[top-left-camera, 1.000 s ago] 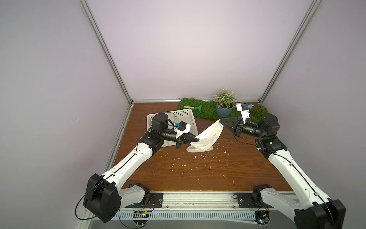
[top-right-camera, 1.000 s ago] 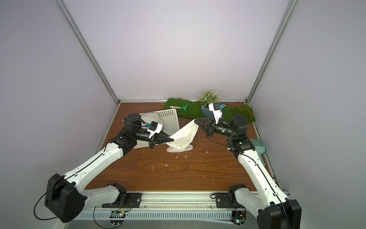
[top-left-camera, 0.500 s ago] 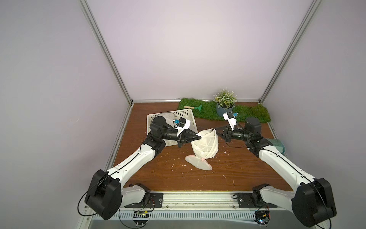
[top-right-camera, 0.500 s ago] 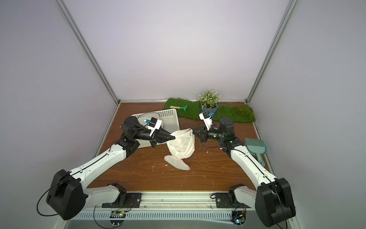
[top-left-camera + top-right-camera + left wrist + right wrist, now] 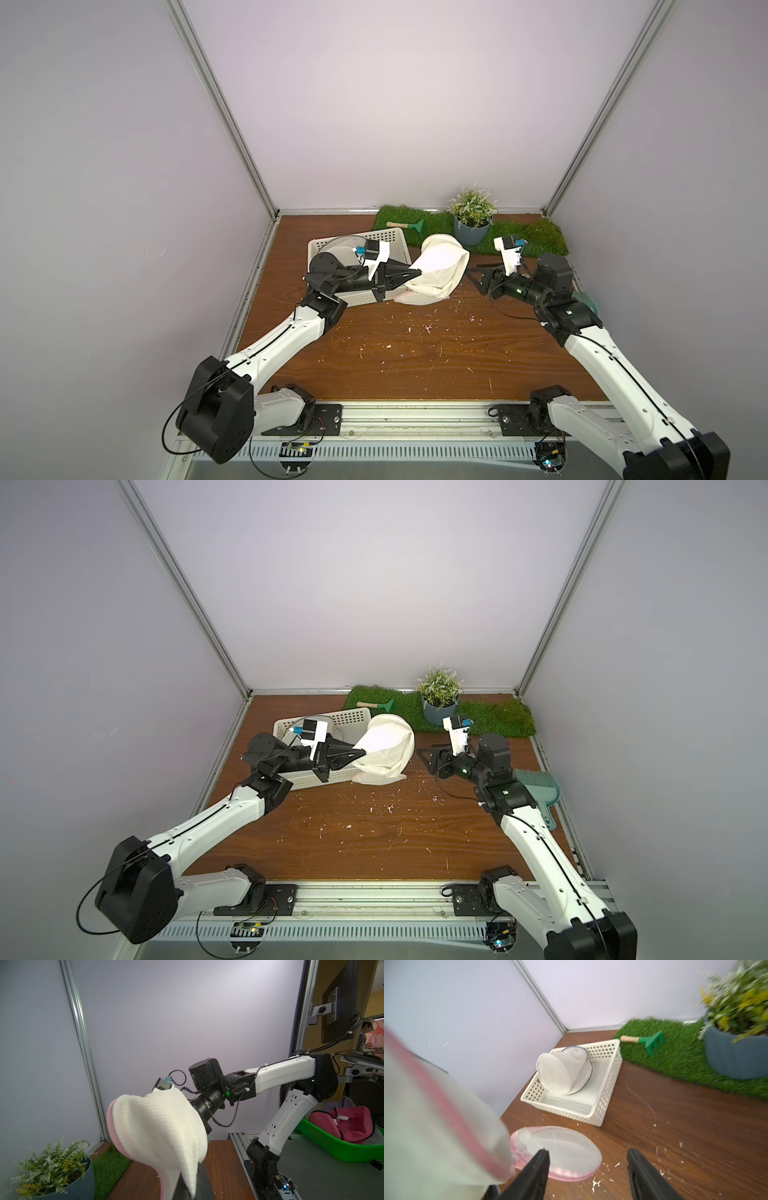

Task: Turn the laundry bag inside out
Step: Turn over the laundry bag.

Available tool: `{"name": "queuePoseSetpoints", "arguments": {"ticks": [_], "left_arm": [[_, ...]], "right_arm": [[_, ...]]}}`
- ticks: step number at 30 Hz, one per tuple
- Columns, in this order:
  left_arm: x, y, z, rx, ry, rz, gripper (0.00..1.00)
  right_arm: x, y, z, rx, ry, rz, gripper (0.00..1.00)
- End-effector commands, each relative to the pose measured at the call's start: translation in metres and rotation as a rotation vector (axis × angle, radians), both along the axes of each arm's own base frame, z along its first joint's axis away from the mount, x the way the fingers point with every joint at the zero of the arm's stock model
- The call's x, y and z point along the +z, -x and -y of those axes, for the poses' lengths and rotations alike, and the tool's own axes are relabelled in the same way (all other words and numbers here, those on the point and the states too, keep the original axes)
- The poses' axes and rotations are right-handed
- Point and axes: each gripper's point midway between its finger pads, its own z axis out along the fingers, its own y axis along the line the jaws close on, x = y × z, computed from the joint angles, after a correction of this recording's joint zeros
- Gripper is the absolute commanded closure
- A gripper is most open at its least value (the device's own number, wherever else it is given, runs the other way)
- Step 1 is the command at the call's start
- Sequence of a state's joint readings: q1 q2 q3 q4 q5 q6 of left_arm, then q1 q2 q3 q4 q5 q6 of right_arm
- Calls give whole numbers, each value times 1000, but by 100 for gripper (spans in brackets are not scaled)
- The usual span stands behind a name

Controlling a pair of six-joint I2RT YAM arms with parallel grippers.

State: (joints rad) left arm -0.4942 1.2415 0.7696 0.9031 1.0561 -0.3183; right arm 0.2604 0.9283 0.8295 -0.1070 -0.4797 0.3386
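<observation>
1. Gripping a fold of the laundry bag, the left hand has its jaws pressed together on the white mesh, raised above the table.
2. The bag bulges upward from that pinch, with pink trim along its edge. Its round lower end hangs above the table in front of the white basket.
3. The right hand is spread wide and holds nothing. It sits near the bag but apart from it, fingers pointing towards it.
4. Inside the basket leans another pale mesh bag with a grey rim.
5. At the back, a potted plant and a green rake rest on a grass mat.
6. White crumbs dot the table, and a teal dustpan lies beside the right arm.
</observation>
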Motion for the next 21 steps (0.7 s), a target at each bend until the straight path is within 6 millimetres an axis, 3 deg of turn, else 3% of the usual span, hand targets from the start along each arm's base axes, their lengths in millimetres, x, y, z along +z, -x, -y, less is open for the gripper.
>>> {"name": "queuePoseSetpoints", "arguments": {"ticks": [1,4,6,8,15,21], "left_arm": [[5,-13,-3,57,37,-36,100],[4,-18,-2,68,40,-56,100],[4,-19,-1,65,39,-67,100],[3,-21,0,62,38,-80,100],[-2,-32,3,86,10,-148,100],[-5,-36,4,108,-30,-168,100]], "right_arm": [[21,4,20,-102,47,48,38],[52,34,-5,78,-21,184,46],[74,53,-19,155,-22,321,46],[84,58,-25,179,30,413,44],[85,53,-75,405,83,496,53],[79,40,-98,439,99,522,66]]}}
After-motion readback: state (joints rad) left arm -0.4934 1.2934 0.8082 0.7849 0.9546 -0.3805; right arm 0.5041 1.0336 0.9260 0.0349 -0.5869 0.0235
